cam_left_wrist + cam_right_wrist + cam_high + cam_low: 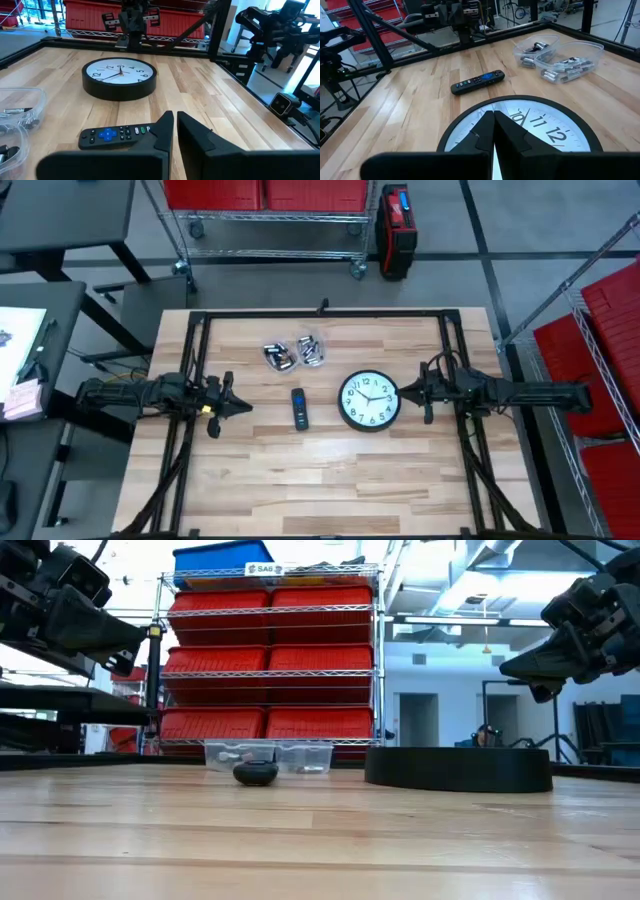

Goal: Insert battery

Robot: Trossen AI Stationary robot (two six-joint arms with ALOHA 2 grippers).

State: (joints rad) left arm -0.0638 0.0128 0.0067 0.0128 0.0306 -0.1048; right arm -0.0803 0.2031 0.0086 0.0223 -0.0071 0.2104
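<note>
Both sets of jaws are nearly closed and empty: the left gripper (232, 406) hangs above the table at 9 o'clock from the remote (299, 408), the right gripper (412, 393) at 3 o'clock from the clock (369, 401). I'd judge both are simply waiting, nothing picked yet. The batteries lie in two tubs (296, 353) at 12 o'clock from the remote. The clock lies face-up, so any battery bay is hidden.
</note>
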